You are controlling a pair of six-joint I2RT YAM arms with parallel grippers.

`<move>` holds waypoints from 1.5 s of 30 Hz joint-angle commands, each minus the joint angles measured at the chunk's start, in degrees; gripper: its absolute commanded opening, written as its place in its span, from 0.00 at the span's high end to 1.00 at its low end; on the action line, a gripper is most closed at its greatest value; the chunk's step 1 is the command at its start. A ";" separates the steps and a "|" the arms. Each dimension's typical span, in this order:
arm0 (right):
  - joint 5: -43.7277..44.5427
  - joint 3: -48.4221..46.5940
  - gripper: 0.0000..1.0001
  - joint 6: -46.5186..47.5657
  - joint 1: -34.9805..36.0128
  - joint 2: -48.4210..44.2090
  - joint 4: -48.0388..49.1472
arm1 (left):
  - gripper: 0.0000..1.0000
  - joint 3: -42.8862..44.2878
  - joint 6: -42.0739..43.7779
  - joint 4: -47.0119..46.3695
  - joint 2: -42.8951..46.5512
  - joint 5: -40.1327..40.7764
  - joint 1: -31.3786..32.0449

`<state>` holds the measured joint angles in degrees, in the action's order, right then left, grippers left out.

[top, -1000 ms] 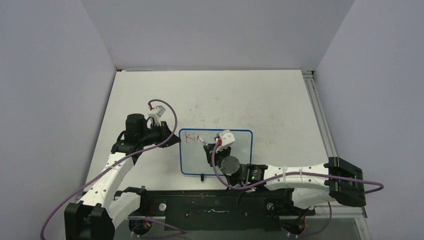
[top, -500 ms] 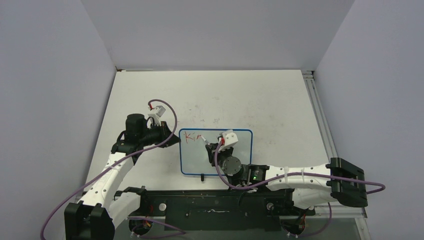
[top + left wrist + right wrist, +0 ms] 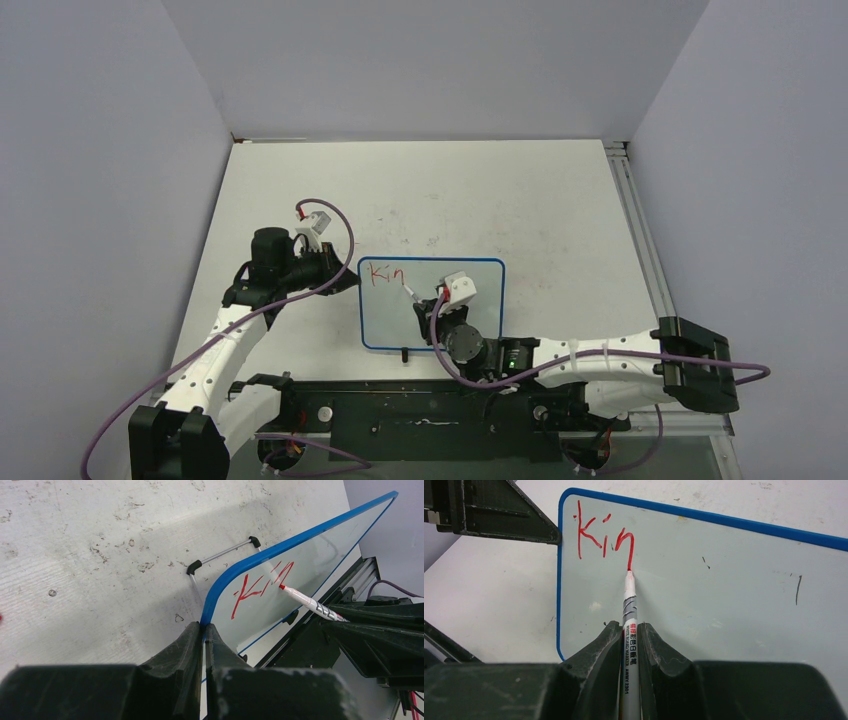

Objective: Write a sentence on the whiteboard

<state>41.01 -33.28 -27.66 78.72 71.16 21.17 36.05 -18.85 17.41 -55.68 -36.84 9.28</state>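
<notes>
Since a second before, an "n" had joined the red lettering [image 3: 603,534] on the whiteboard [image 3: 388,322], which sat just below the top view's centre. The right gripper [image 3: 630,627] pinched the marker [image 3: 629,607], tip touching the board. The left gripper [image 3: 204,628] clamped its blue left edge.

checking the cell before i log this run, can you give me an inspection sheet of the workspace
surface: white table, scuffed and speckled
job's things: whiteboard, blue-framed, red "Kin" at its top left; marker tip at the foot of the n
clutter: nothing seen
grippers: left gripper shut on the whiteboard's edge; right gripper shut on the marker
cables: purple cable looping off each arm
surroundings: grey walls; metal rail along the table's right edge
</notes>
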 commanded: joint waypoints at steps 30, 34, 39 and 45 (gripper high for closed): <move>3.07 -2.62 0.95 5.36 0.06 -5.92 -3.48 | 1.00 2.09 -0.21 0.34 0.57 -2.82 0.69; 2.99 -2.54 0.95 4.44 -0.81 -5.46 -4.10 | 1.00 2.09 -0.22 0.34 0.53 -2.82 0.74; 2.46 -2.41 0.95 3.69 -1.84 -4.87 -4.25 | 1.00 2.09 -0.15 0.26 0.51 -2.90 0.82; 0.85 -2.33 0.95 4.11 -2.85 -4.13 -2.96 | 1.00 2.07 -0.18 0.27 0.49 -2.92 0.83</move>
<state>42.30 -33.98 -23.42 77.10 66.28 16.67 36.05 -18.90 17.45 -55.55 -37.50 9.30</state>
